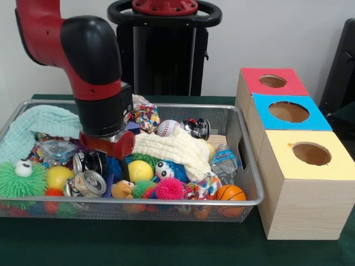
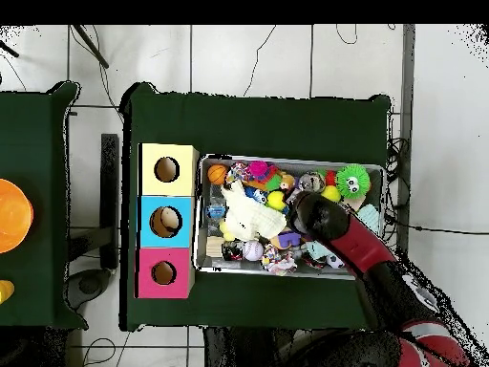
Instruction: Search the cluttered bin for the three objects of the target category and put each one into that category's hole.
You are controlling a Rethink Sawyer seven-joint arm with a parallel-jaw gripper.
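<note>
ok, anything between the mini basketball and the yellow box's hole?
Only the bin's mesh side wall: the basketball lies in the corner next to it, and the yellow box stands just outside, its top above the rim. The hole is open, and nothing lies on the ball.

I had one camera low and close facing the bin [image 1: 166, 208]; the other looked straight down from high, sharing it with the first at 12 o'clock.

I see the bin [image 1: 244, 203] packed edge to edge, the arm [image 1: 94, 83] blocking its left half, while 3 box holes stay unobstructed.
</note>
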